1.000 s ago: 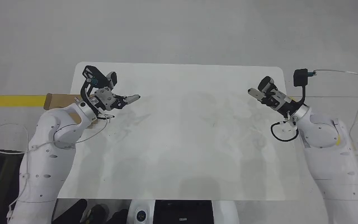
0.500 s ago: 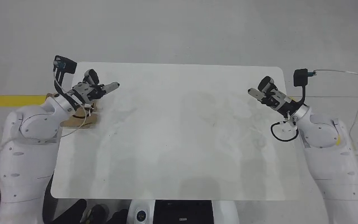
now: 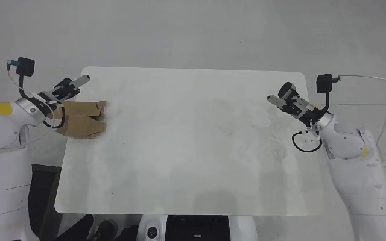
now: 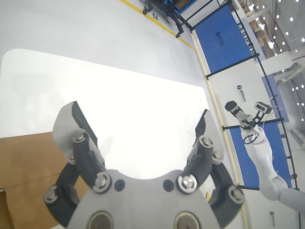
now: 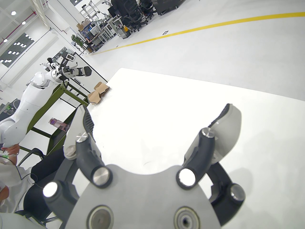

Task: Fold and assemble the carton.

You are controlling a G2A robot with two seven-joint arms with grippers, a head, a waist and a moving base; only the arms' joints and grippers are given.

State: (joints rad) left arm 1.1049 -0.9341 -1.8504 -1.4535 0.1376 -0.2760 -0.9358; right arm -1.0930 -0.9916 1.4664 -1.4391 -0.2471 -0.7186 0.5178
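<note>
A flat, creased brown cardboard carton (image 3: 84, 118) is seen just beside the left gripper (image 4: 140, 113), held agape and empty like the right gripper (image 5: 155, 110).

One table (image 3: 181, 156). One carton (image 3: 84, 118), brown cardboard, which reads as a single piece from the top view. Two grippers: one left gripper (image 4: 140, 110) and one right gripper (image 5: 155, 110). Each has two fingers (image 4: 76, 120), four in all. Two white arms (image 3: 347, 141), one per gripper. One yellow floor line (image 5: 214, 24) in the right wrist view.
</note>
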